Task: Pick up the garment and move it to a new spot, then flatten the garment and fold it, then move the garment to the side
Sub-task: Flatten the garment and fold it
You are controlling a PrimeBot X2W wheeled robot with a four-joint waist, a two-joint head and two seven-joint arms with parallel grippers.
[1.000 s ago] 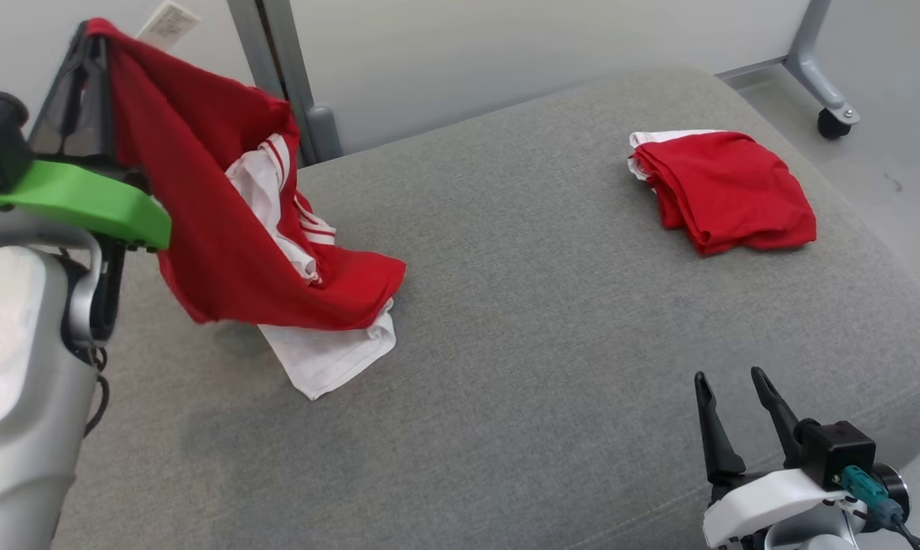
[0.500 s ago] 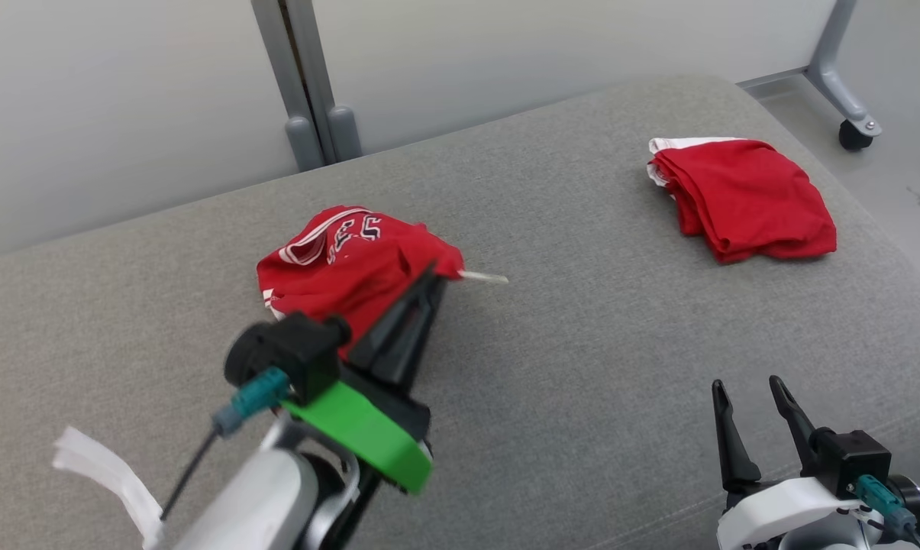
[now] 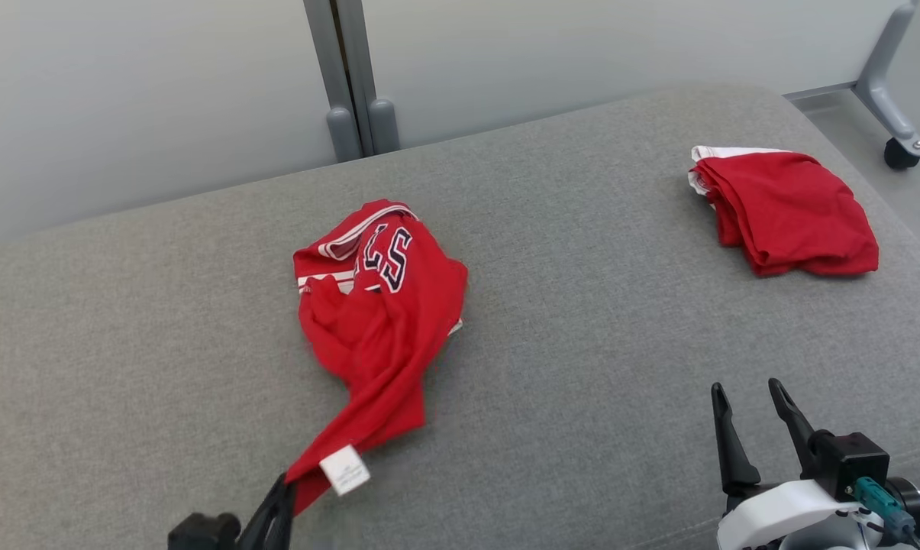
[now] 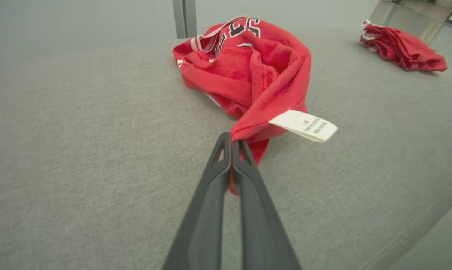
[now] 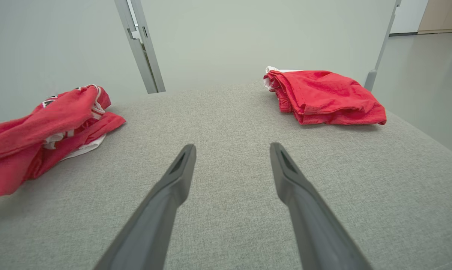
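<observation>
Red garment (image 3: 383, 305) crumpled on grey cushion (image 3: 582, 367); left gripper (image 4: 231, 140) pinches its edge; right gripper (image 3: 750, 397) gapes, empty.

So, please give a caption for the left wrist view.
Left gripper pinches a crumpled red jersey on the grey cushion.

Bare cushion (image 3: 582, 344) lies wide between the crumpled garment (image 3: 383, 305) and the folded pile (image 3: 788, 210); a grey post (image 3: 345, 76) stands behind the far edge.
</observation>
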